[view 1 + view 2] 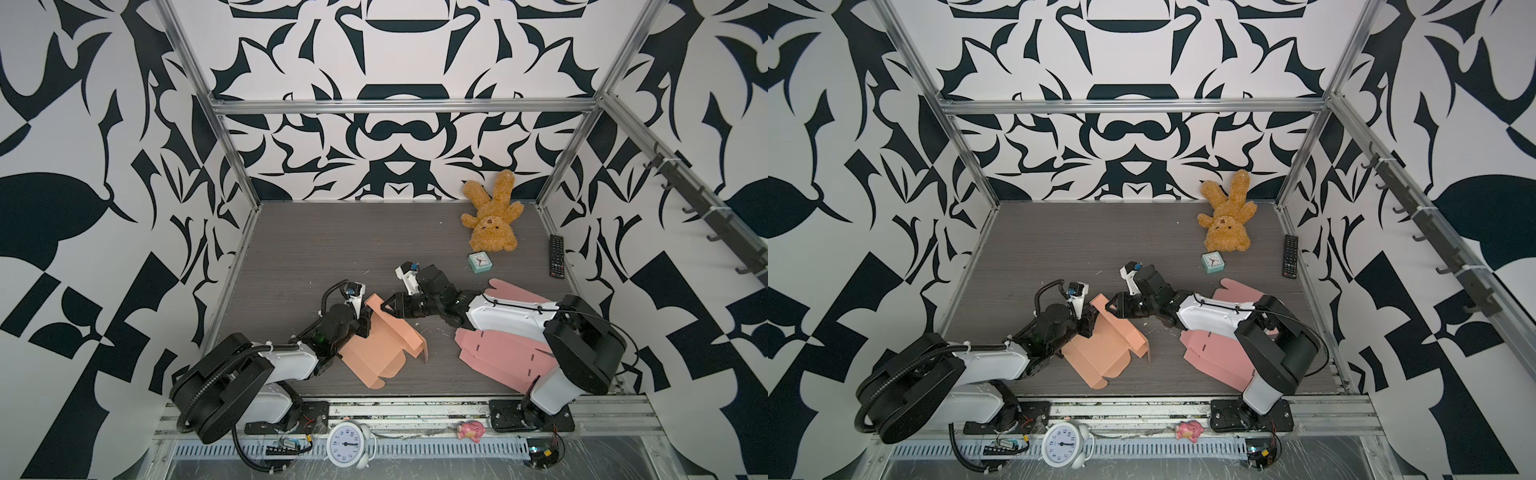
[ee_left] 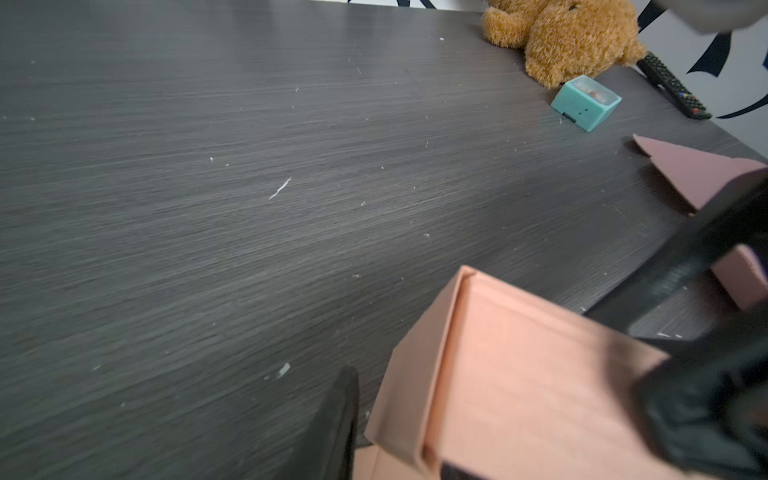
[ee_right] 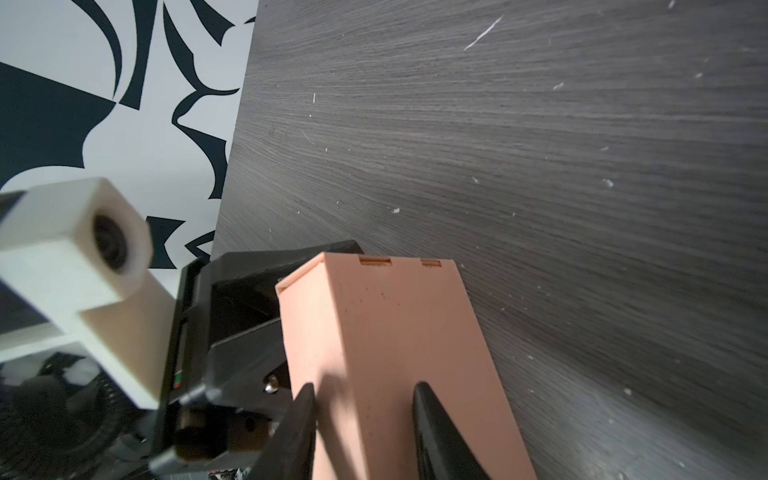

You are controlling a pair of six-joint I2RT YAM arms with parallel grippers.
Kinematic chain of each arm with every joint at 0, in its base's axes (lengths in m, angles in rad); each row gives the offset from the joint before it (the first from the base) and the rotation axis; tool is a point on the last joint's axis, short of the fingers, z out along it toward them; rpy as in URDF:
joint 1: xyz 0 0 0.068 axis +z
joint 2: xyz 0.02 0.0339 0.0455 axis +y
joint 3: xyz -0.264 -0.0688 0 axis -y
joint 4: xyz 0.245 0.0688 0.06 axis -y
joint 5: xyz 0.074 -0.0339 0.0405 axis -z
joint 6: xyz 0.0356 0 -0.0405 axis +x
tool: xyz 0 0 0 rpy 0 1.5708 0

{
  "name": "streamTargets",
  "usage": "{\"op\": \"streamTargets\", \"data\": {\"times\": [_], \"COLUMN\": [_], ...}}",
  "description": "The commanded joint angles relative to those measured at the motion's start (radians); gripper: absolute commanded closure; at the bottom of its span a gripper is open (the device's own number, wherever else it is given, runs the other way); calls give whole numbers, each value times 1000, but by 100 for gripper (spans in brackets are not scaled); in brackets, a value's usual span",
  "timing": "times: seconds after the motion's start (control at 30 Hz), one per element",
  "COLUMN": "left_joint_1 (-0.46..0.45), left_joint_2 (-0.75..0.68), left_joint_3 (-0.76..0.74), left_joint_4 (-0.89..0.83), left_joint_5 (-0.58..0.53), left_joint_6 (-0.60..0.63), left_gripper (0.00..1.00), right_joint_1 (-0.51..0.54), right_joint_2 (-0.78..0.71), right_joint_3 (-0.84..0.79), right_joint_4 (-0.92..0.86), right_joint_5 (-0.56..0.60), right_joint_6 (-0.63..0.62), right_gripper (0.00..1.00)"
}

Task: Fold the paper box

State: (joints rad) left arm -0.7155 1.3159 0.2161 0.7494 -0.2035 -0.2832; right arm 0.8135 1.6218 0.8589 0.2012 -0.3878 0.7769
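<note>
Item: paper box (image 1: 386, 349), orange, half-formed, near middle-left of surface (image 1: 332, 249). Its raised far wall stands between both pincers. Left pincer (image 1: 366, 320), on the nearer arm, straddles that wall, grip unclear. Right pincer (image 3: 363, 399) comes in from the right, jaws part shut around the wall's edge.

Dark table (image 1: 311, 249), teddy bear (image 1: 492, 216), teal clock (image 1: 480, 262), remote (image 1: 556, 255), pink cardboard (image 1: 498, 353), paper box (image 1: 374, 357)
</note>
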Motion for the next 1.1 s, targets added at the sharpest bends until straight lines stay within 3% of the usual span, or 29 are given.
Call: {"op": "streamTargets", "data": {"times": [0.0, 0.4, 0.63, 0.87, 1.07], "left_joint_1": [1, 1, 3, 19, 22], "left_joint_2": [-28, 106, 168, 239, 286], "left_joint_3": [6, 15, 0, 18, 20], "left_joint_4": [-19, 149, 262, 355, 399], "left_joint_5": [-18, 17, 4, 107, 139], "left_joint_6": [6, 21, 58, 77, 68], "left_gripper": [66, 74, 67, 66, 66], "right_joint_1": [8, 9, 7, -3, -42], "right_joint_2": [-22, -17, -9, 9, 6], "right_joint_3": [-12, -30, 3, 46, 71], "right_joint_4": [-18, 50, 24, 23, -7], "right_joint_5": [7, -31, -25, -63, -66], "right_joint_6": [-2, 45, 32, 49, 39], "right_gripper": [61, 61, 57, 56, 47]}}
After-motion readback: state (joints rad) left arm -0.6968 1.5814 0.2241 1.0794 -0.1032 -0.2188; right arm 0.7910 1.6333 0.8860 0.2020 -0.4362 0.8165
